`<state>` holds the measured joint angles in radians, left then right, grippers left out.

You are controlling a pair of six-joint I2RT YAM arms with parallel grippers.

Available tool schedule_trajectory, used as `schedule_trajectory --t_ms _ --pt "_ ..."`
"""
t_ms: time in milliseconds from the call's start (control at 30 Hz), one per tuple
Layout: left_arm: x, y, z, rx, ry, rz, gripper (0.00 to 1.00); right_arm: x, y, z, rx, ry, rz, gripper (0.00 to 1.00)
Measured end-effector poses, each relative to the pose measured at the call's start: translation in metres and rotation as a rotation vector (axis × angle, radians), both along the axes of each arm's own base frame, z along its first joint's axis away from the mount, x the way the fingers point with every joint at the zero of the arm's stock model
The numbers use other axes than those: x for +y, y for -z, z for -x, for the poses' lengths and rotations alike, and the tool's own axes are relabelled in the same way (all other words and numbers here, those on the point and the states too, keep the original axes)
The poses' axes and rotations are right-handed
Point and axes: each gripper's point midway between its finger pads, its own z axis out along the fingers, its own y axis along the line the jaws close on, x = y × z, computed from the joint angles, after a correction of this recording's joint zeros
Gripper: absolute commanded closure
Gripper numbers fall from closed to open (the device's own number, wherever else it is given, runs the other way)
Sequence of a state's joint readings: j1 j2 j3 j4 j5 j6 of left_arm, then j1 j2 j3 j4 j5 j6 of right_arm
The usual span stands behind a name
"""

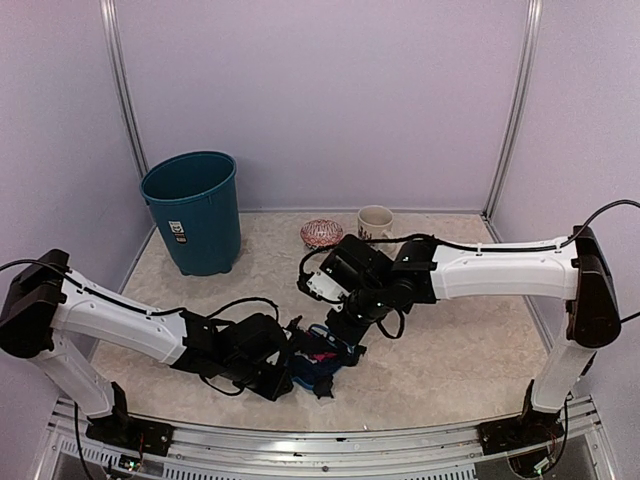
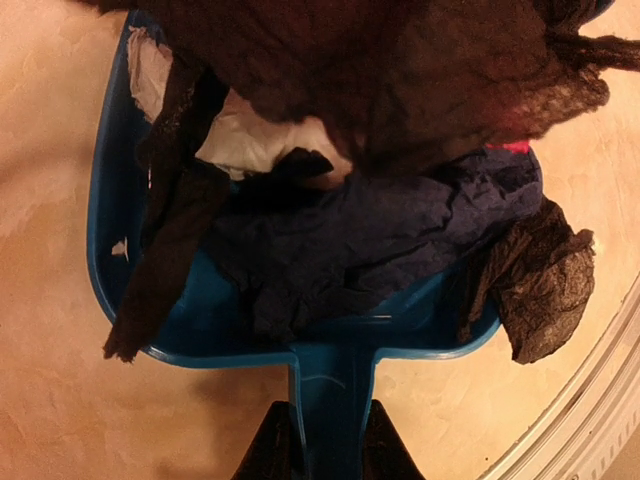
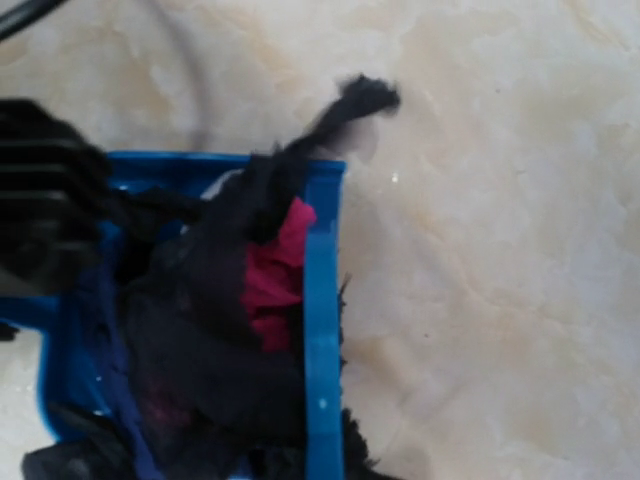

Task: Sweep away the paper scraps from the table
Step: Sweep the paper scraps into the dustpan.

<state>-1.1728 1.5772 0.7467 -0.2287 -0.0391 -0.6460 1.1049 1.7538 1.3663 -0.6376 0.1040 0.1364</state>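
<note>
The left gripper (image 2: 328, 445) is clenched on the handle (image 2: 330, 390) of the blue dustpan (image 2: 105, 240), with one black finger on each side of it. The paper scraps (image 2: 340, 240) are heaped inside the dustpan, which rests on the table (image 1: 450, 340) close to its near edge, about halfway along. The silver frame edge (image 2: 590, 400) passes just beside one rear corner. The right gripper (image 1: 343, 325) hangs over the dustpan's open mouth with its jaws closed. I cannot tell whether it holds anything.

The load is overfull, and that looks like the main risk. A black strip (image 2: 150, 290) droops over one rear wall, a dark wad (image 2: 545, 290) spills past the other rear corner, and a black twist (image 3: 360, 98) pokes out beyond the dustpan. Any lift, tilt or jolt could shed these back onto the table, and the wad by the frame could drop off the near edge altogether. The grip is on a narrow handle, so the dustpan may also swivel on the way to the bin (image 1: 195, 210) at the far left corner.

The dustpan's long axis runs handle to mouth, diagonally away from the near edge and to the right. The mouth faces the table's far right, and the heap lies along that line.
</note>
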Motion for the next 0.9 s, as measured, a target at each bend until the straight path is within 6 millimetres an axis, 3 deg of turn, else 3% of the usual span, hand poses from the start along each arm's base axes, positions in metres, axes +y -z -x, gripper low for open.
schedule_trajectory --t_ms 633,900 --pt "0.001 0.000 -0.009 -0.089 0.005 0.049 1.00 0.021 -0.037 -0.006 -0.021 0.026 -0.096 1.00" --pt "0.011 -0.016 -0.016 -0.157 -0.022 0.076 1.00 0.020 -0.038 -0.007 -0.020 0.034 -0.097 1.00"
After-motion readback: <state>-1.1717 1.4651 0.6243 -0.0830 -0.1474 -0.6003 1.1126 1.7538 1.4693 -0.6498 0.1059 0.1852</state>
